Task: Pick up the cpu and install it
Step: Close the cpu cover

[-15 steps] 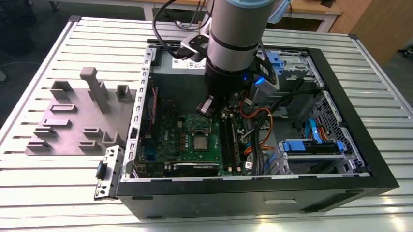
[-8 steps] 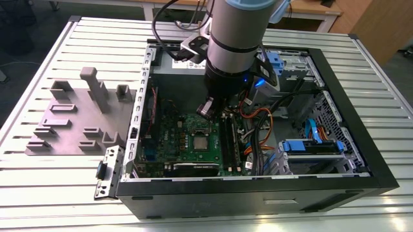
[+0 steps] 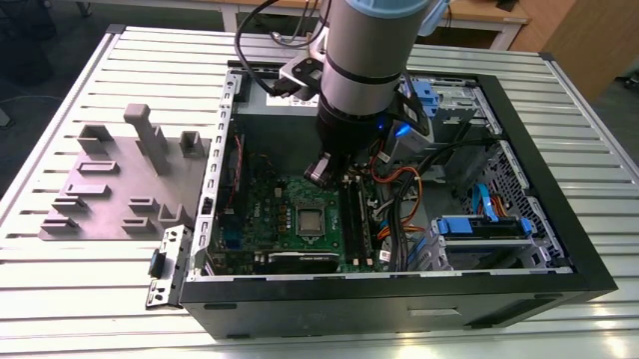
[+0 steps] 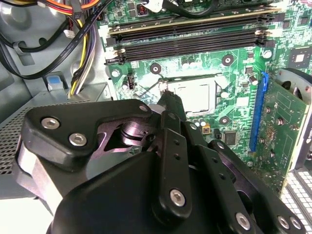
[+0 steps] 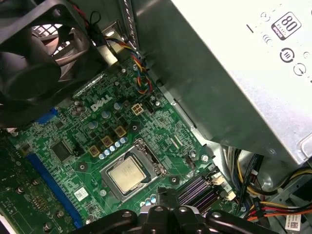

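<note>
- Grey cylindrical robot arm (image 3: 364, 60) comes down steeply from above into the open black computer case (image 3: 559, 247), which lies on its side on the slatted pale metal bench (image 3: 90, 299).
- Wrist is near vertical in the exterior view, over the middle of the case; a blue light glows on its lower section.
- Black gripper (image 3: 322, 170) points down at the green motherboard (image 3: 265, 213), with its tip just above the board and close to the socket, on the side towards the back of the case.
- In the second wrist view the gripper (image 4: 168, 100) reaches down to the edge of the socket; its black linkage arms fill the foreground. Fingers look drawn close together, but I cannot tell whether they are fully closed, and nothing shows held between them.
- The small square cpu with pale silver-grey metal top (image 5: 127, 174) sits flat inside the rectangular silver metal socket frame (image 5: 155, 158) on the motherboard. Also seen in the exterior view (image 3: 311, 221) and in the second wrist view (image 4: 195, 96).
- Gripper is near the cpu; contact cannot be judged.
- Two long black memory slots (image 4: 195, 41) run beside the socket, on the far side from the blue expansion slot (image 4: 258, 112).
- Silver metal power supply box (image 5: 234, 73) stands next to the board, with bundled coloured wires (image 5: 263, 195) below it.
- Black round fan (image 5: 34, 58) sits at the board's other edge.
- Matte grey plastic fixture plate with upright blocks (image 3: 110, 187) lies on the bench on the exterior view's left, well apart from the gripper.
</note>
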You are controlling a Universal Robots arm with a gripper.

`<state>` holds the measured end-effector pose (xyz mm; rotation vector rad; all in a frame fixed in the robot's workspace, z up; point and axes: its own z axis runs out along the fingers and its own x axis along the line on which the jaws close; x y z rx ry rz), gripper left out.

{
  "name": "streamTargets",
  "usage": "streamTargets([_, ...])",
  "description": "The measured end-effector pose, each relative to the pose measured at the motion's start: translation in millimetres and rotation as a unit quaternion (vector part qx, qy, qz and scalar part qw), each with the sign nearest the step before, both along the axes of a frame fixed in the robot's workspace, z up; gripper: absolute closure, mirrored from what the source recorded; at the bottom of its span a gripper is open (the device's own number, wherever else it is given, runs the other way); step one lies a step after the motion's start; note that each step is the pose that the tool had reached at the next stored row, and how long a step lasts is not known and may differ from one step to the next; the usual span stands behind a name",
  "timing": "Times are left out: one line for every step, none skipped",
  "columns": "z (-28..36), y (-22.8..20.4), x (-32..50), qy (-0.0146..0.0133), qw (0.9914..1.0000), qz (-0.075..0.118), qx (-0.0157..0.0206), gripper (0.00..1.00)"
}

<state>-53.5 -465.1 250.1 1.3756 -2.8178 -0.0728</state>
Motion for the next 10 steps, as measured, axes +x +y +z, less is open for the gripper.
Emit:
streamTargets([0.0,-0.4,0.0,0.0000,1.00000,0.000,0.0000,0.89])
streamTargets([0.0,-1.0,0.1,0.0000,1.00000,0.000,0.0000,0.89])
streamTargets([0.0,-1.6,0.0,0.0000,1.00000,0.000,0.0000,0.89])
streamTargets([0.0,-2.0,0.0,0.0000,1.00000,0.000,0.0000,0.89])
streamTargets([0.0,-2.0,0.0,0.0000,1.00000,0.000,0.0000,0.89])
streamTargets([0.0,-2.0,0.0,0.0000,1.00000,0.000,0.0001,0.89])
streamTargets([0.0,-2.1,0.0,0.0000,1.00000,0.000,0.0000,0.89])
streamTargets([0.0,-2.2,0.0,0.0000,1.00000,0.000,0.0000,0.89])
streamTargets([0.0,-2.3,0.0,0.0000,1.00000,0.000,0.0000,0.89])
streamTargets([0.0,-2.4,0.0,0.0000,1.00000,0.000,0.0000,0.89])
